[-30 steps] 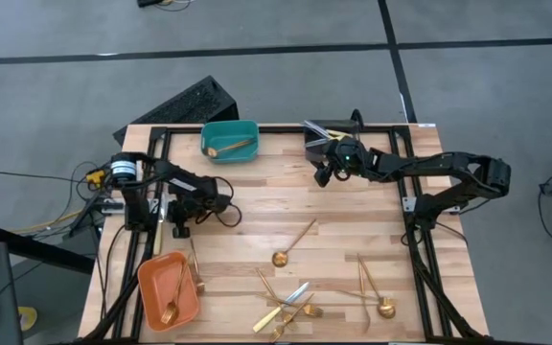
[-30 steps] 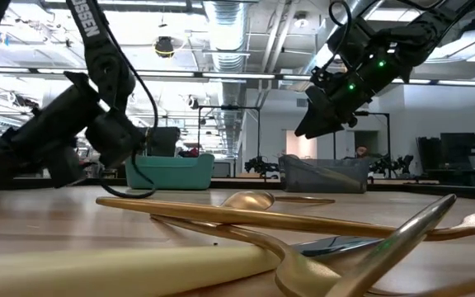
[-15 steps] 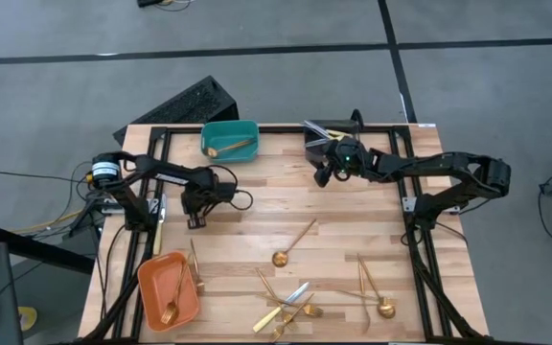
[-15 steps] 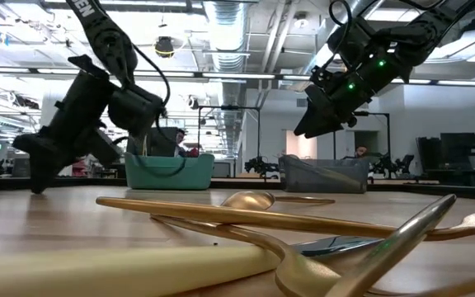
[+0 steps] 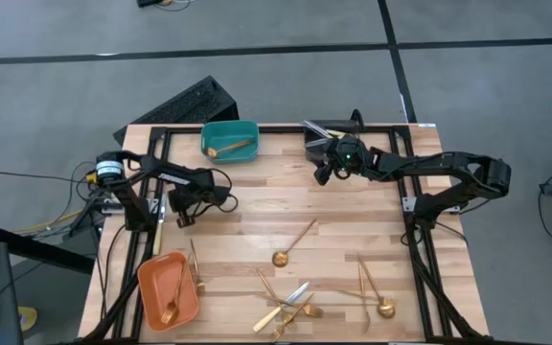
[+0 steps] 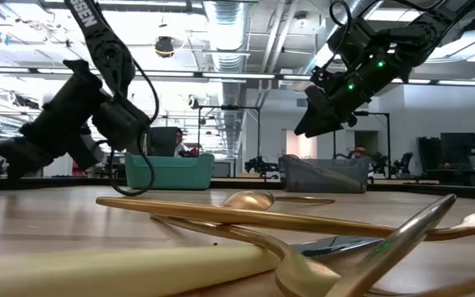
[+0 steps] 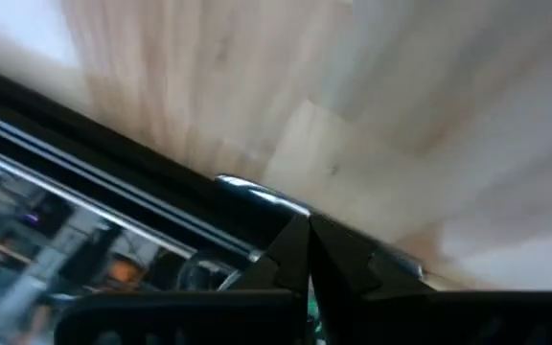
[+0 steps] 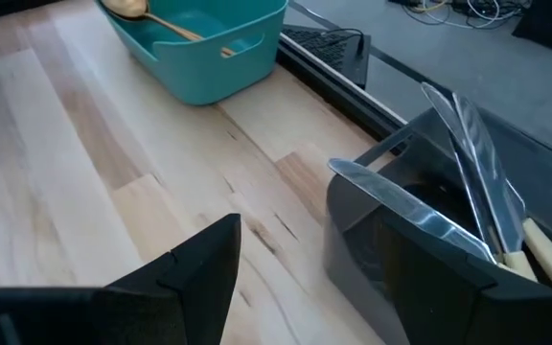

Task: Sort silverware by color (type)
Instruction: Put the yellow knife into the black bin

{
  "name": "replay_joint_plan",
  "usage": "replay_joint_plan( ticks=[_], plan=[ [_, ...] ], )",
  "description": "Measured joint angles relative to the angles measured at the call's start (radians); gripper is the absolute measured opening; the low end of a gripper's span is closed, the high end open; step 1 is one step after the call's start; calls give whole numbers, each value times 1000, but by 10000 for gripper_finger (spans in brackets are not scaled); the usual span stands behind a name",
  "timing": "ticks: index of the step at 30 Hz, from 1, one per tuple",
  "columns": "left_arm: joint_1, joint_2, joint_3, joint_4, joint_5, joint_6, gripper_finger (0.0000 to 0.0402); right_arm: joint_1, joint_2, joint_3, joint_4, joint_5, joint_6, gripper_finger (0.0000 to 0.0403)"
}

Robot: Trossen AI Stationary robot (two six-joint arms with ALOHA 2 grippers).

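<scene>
Left claw (image 5: 184,219) is pinched fully shut with nothing in it, hanging over bare wood on the left side of the counter (image 5: 257,206), between the teal bin (image 5: 229,140) and the orange bin (image 5: 168,291); probably in transit between picks, though a knife lies right by its fingertips. Right claw (image 5: 323,175) stands part open and empty, hovering just beside the grey bin (image 5: 316,136) at the back edge, a pose that fits a drop into that bin. The silverware splits four ways: a gold spoon (image 5: 230,148) in the teal bin, a gold piece (image 5: 172,304) in the orange bin, knives (image 8: 468,182) in the grey bin, and the unsorted rest on the front half of the counter, namely a lone spoon (image 5: 292,244) mid-counter, a crossed pile (image 5: 288,305) at the front edge, a pair of pieces (image 5: 375,291) to the right, a slim piece (image 5: 195,265) beside the orange bin, and a knife along the left frame. So each bin appears to take one type. Right wrist view best shows the silvery blades leaning upright in the grey bin; the high view shows less of that bin's contents. Low view shows both claws clear above the counter, with gold pieces (image 6: 246,216) large in front. Left wrist view adds the closed fingertips (image 7: 300,251) over wood and the counter's frame edge.
</scene>
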Motion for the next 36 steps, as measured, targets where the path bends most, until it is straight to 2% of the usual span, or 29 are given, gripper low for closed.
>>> replay_joint_plan(
  ticks=[6,15,25,30,33,36],
  plan=[
    [78,12,-42,65,102,-63,0,16,0,0,-14,0,11,264],
    [188,54,-36,55,-30,0,0,3,0,0,-16,0,2,264],
    [296,59,-50,68,-30,-9,0,0,0,0,-36,0,1,264],
    [299,152,-43,82,5,15,0,0,0,0,-82,0,-1,264],
    [270,233,-24,66,-2,17,0,0,0,0,-98,0,-5,264],
    [233,252,-5,58,-10,0,0,0,0,0,-101,0,-9,264]
  ],
)
